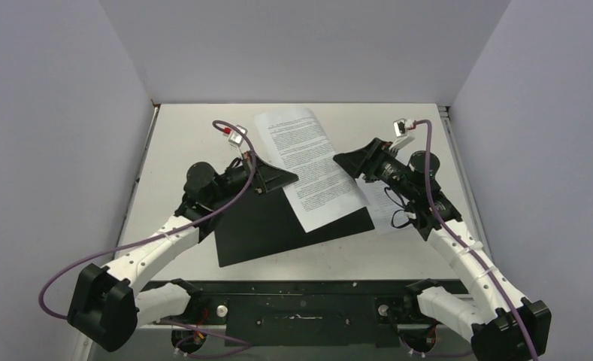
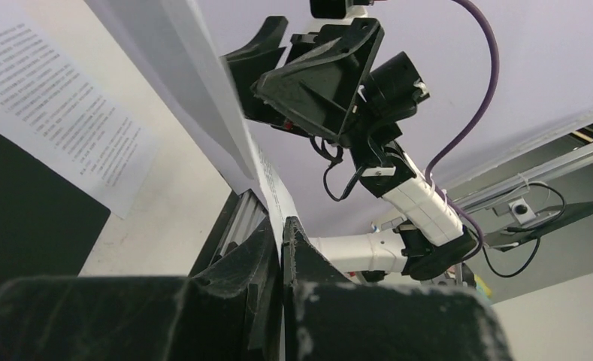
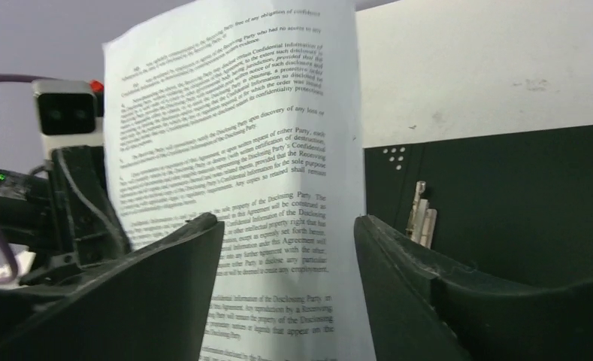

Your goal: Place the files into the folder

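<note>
Because the left gripper [image 2: 282, 235] has its jaws pressed together on one edge of a printed sheet [image 3: 233, 150], that sheet is lifted off the table [image 1: 195, 128]. It stands nearly upright between the two arms rather than lying flat. In the left wrist view it shows edge-on, rising straight up from the pinch. The right gripper [image 3: 287, 222] faces the opposite side of the same sheet with its jaws apart. The paper hangs in the gap between them, and neither pad looks to be pressing on it, so the left arm alone appears to carry the page. The folder [image 1: 278, 226] lies open on the table below and behind the sheet, black inside facing up. Its metal spine clip [image 3: 421, 214] is exposed, which is presumably why it was left spread flat: a page can be lowered straight onto it. From above, the lower end of the held sheet overlaps the folder's right half, so the page is probably being lined up over that half before it is set down. A second sheet [image 2: 60, 113] lies flat on the table at the folder's right side, partly under the right arm. Its near edge seems to lap onto the black cover. It is not yet filed, so my guess is the task is only partly done.
</note>
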Controlling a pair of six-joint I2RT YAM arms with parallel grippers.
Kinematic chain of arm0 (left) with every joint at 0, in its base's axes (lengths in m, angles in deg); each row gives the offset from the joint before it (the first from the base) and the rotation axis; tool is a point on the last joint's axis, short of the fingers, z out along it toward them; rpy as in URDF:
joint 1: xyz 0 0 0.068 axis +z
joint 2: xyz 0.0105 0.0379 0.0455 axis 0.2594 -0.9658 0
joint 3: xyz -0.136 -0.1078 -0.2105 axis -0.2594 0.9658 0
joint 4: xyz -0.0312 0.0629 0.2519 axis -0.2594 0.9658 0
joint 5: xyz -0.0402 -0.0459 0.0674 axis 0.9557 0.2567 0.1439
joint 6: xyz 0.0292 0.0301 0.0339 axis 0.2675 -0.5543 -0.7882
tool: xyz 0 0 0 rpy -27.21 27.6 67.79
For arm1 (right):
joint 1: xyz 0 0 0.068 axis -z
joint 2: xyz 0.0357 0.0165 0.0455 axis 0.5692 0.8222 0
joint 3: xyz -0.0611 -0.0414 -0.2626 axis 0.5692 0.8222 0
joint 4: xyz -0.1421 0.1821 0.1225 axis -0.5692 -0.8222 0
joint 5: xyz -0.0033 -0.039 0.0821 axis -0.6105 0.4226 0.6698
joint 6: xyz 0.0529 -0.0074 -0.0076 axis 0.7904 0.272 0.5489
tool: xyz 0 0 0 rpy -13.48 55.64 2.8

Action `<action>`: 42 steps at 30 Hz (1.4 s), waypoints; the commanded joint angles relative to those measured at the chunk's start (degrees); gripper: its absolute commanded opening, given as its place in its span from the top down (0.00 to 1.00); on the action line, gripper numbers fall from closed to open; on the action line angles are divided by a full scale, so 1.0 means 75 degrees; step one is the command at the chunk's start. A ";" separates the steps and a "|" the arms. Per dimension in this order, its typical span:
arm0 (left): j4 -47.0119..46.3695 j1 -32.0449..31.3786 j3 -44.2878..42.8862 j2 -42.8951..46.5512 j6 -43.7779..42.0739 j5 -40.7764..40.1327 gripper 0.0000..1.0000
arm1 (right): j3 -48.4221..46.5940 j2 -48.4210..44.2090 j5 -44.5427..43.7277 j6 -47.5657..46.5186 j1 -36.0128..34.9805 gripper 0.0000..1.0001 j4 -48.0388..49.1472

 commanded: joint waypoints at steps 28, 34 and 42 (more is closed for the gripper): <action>0.1673 0.0027 -0.1424 0.1633 -0.1852 0.2181 1.00 | 0.1631 -0.1634 0.1567 0.2249 0.0005 0.10 0.3814; 0.0388 0.0027 -0.1005 0.1641 -0.1079 0.2569 1.00 | 0.1947 -0.1659 0.2155 0.3203 0.0004 0.10 0.5517; 0.0835 0.0027 -0.1037 0.1707 -0.1419 0.2538 1.00 | 0.1871 -0.1574 0.2690 0.4058 -0.0014 0.06 0.6918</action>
